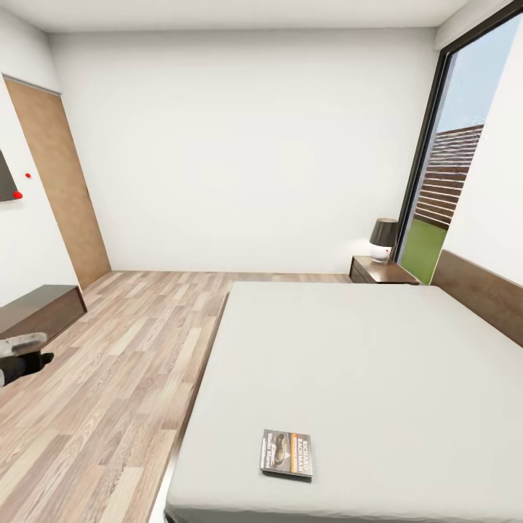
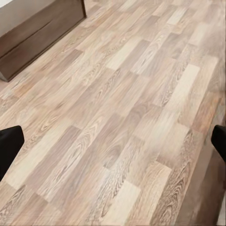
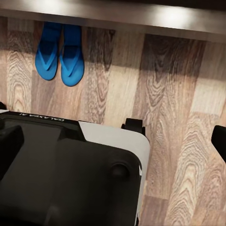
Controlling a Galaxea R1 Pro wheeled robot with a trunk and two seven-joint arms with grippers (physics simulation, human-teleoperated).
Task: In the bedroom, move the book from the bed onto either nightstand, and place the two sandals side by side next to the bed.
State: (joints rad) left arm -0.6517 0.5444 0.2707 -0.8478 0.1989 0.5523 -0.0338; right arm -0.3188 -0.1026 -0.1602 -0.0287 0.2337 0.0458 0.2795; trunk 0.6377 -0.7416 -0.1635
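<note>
Lying on bed: the book (image 1: 287, 453) rests flat on the grey mattress of the bed (image 1: 363, 363), near its foot edge.
Nightstand: the nightstand (image 1: 381, 271) stands beside the headboard (image 1: 483, 294), carrying a dark-shaded lamp (image 1: 383, 239).
Sandals: the sandals (image 3: 60, 55) lie side by side, touching, on the plank floor (image 2: 122, 113) next to a pale edge.
Left gripper: the left gripper (image 2: 113, 141) has fingers spread wide over bare floor, holding nothing.
Right gripper: the right gripper (image 3: 113, 141) is spread wide above the robot's base (image 3: 66, 174).
Media bench: the media bench (image 1: 40, 309) sits by the left wall.
</note>
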